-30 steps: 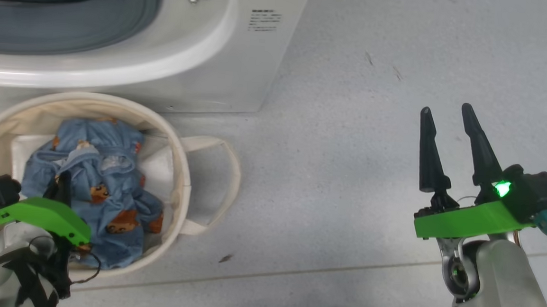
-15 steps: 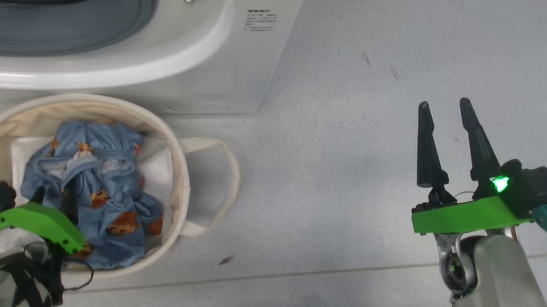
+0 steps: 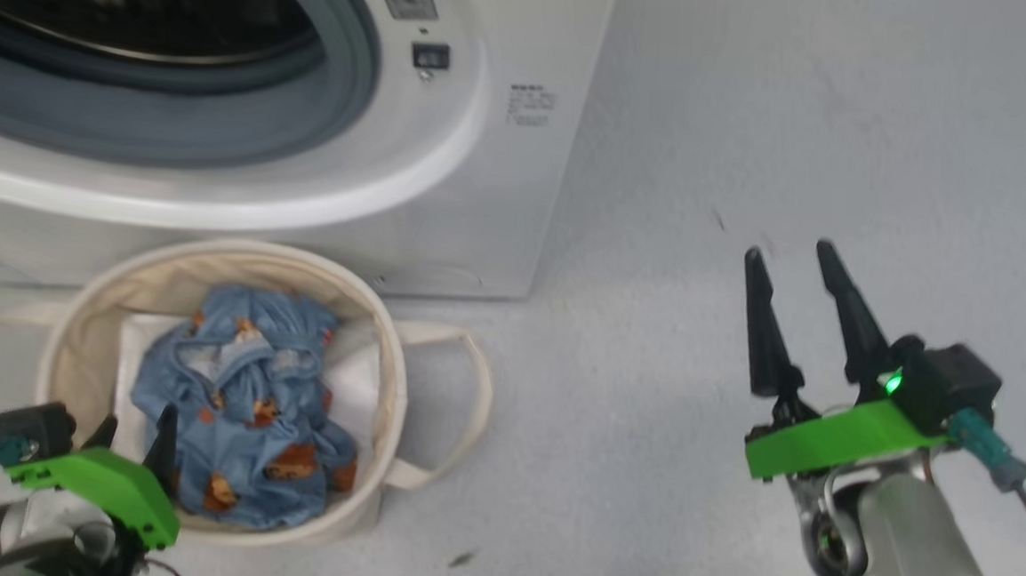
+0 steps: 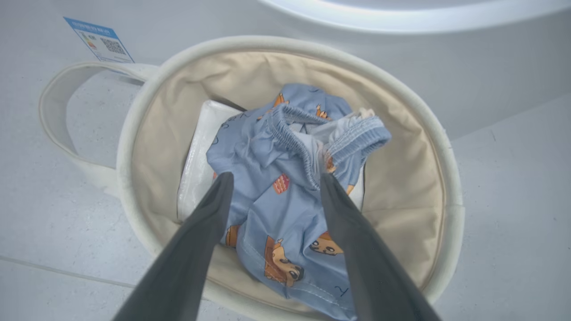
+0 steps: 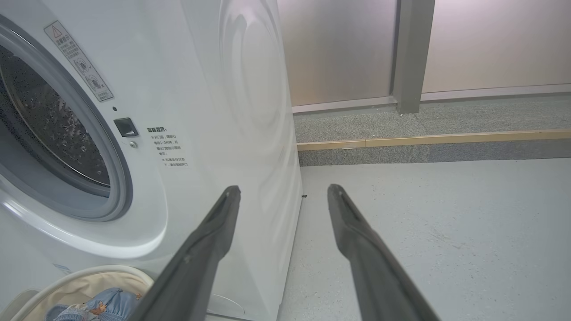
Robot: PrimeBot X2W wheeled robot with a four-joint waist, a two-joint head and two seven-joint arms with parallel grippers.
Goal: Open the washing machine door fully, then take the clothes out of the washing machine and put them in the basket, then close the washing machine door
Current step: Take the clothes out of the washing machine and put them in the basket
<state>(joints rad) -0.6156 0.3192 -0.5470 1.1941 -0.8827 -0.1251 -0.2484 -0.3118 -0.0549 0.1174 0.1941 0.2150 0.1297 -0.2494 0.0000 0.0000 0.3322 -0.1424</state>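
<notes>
The washing machine (image 3: 495, 144) stands at the upper left with its grey-rimmed drum mouth (image 3: 347, 91) uncovered; the washing machine door is out of view. In front of it sits the basket (image 3: 387, 378), and the blue bear-print clothes (image 3: 238, 414) lie heaped inside. My left gripper (image 3: 135, 423) hovers open at the basket's near rim. In the left wrist view its fingers (image 4: 200, 232) straddle the clothes (image 4: 267, 147) without gripping them. Over bare floor at the right, my right gripper (image 3: 788, 251) is open and holds nothing. The right wrist view shows it (image 5: 283, 188) beside the washing machine (image 5: 250, 111).
A white folded sheet (image 3: 356, 385) lies under the clothes in the basket. A blue sticker (image 4: 99, 39) sits low on the washer front. Grey floor (image 3: 658, 243) spreads to the right of the washer. Farther off are a raised ledge (image 5: 424, 142) and a wall (image 5: 339, 49).
My left gripper went from shut on the clothes to open and drew back toward the basket's near rim, leaving the clothes in the basket. The head camera has shifted, showing more of the drum mouth.
</notes>
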